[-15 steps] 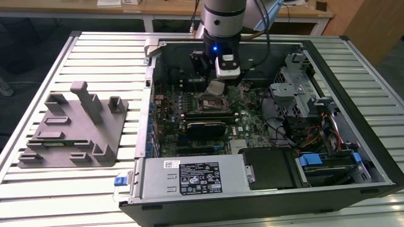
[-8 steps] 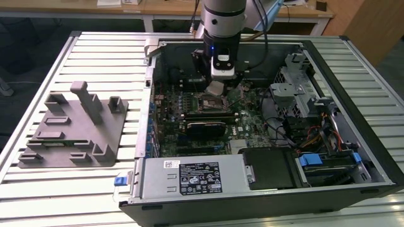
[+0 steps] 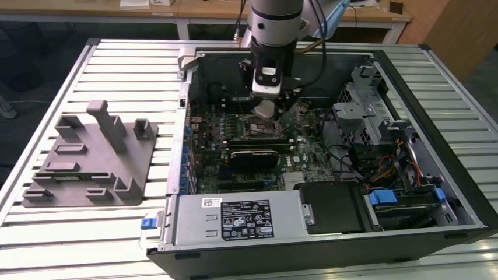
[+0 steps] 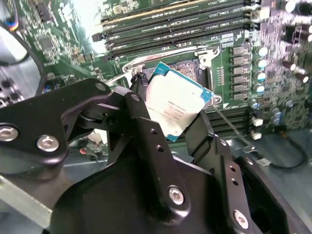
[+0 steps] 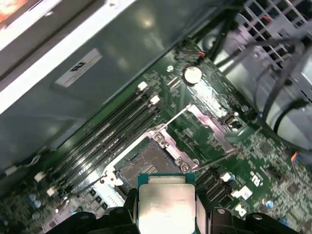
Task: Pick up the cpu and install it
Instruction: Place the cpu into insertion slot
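Pinching the cpu [image 5: 166, 207] by two opposite edges in the gripper [image 4: 171, 103] | hung silver top up above the open CPU socket [image 5: 146, 165] in the middle of the motherboard [image 3: 311, 154], likely to spare the contacts and line up square | sat clear of the swung-back retention plate [image 5: 210, 124] and neighbouring memory slots [image 5: 112, 131] | stood well apart from computer case [image 3: 225, 73] walls

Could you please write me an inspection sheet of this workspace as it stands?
Surface: ribbed pale metal table carrying an open black computer case.
Job's things: small square silver-topped cpu held above the green motherboard, near the open empty socket; not seated.
Clutter: grey plastic tray with upright blocks beside the case.
Grippers: black gripper shut on the cpu.
Cables: black cable hanging by the arm; coloured wires inside the case.
Surroundings: wooden desks behind.
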